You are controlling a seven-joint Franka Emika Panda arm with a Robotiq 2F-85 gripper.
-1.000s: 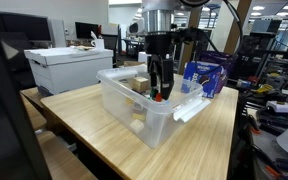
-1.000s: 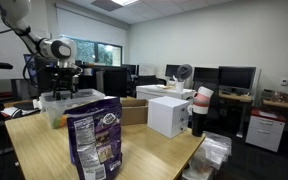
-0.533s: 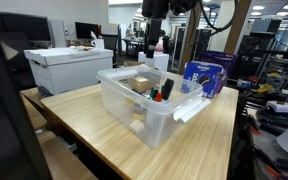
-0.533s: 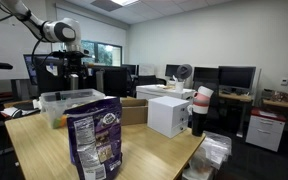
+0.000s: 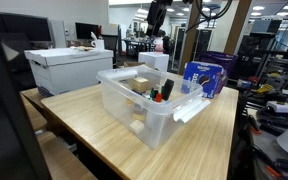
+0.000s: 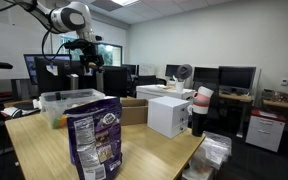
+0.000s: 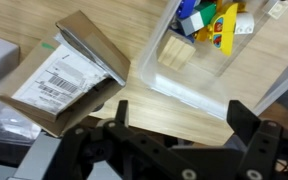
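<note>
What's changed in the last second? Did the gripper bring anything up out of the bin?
The gripper has lifted up out of the clear bin and now hangs high above it, jaws open and empty. It took nothing and let go of nothing. The bin, the things inside it, the blue bag and the white box stayed put.

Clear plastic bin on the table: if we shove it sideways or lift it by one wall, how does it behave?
It probably slides rather than tips: the clear bin is low and wide and sits flat on the smooth wooden table. Its thin see-through walls likely flex if pinched. The loose items inside would probably shift.
</note>
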